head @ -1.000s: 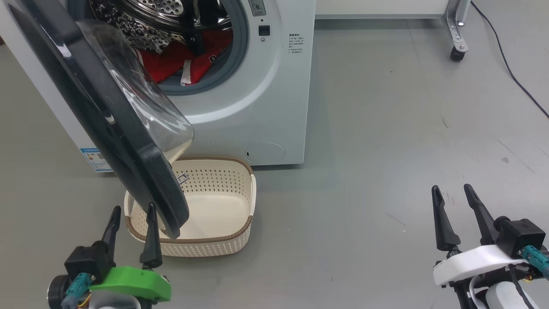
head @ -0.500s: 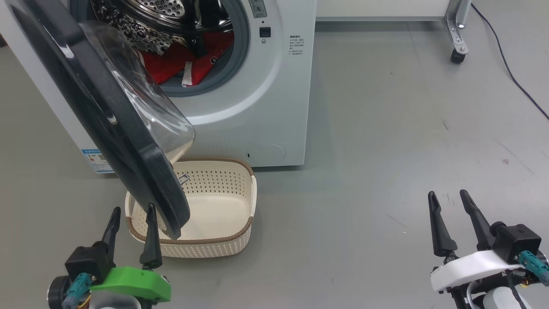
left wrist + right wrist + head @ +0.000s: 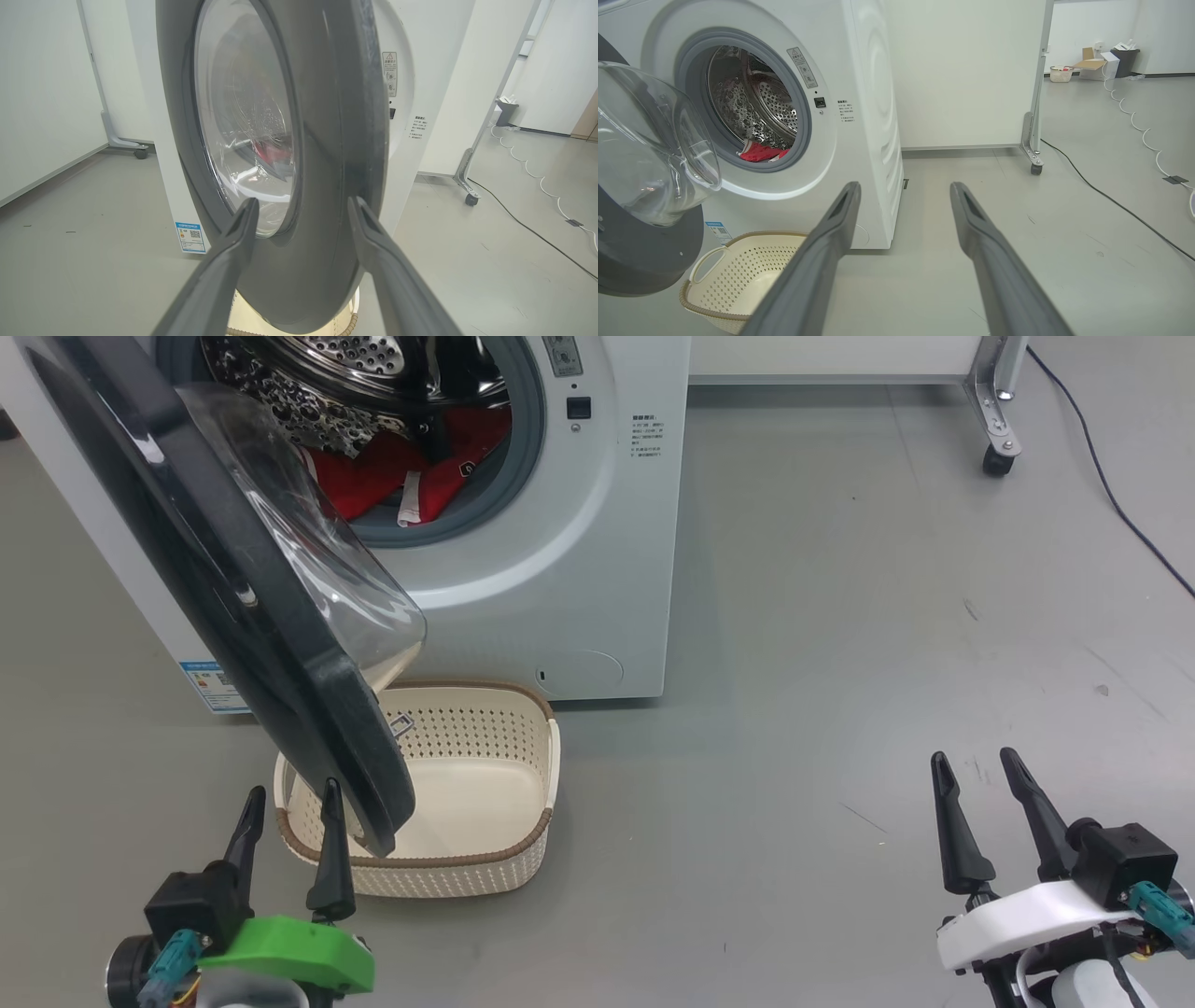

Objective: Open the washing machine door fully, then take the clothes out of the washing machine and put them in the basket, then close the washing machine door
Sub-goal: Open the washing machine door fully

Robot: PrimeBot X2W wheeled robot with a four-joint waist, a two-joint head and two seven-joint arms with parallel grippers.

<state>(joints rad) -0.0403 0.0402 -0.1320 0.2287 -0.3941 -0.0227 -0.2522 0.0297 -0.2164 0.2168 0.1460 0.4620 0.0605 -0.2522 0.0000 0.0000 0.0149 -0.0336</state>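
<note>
Needing a wider swing: door [image 3: 215,579] only part open, hanging over the empty basket [image 3: 448,877]. Red clothes [image 3: 364,485] inside the washer [image 3: 560,579], not out yet. Left hand [image 3: 293,789] and right hand [image 3: 972,756] spread, holding nothing.

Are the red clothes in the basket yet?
No, the basket holds nothing, and the red clothes lie inside the washing machine.
</note>
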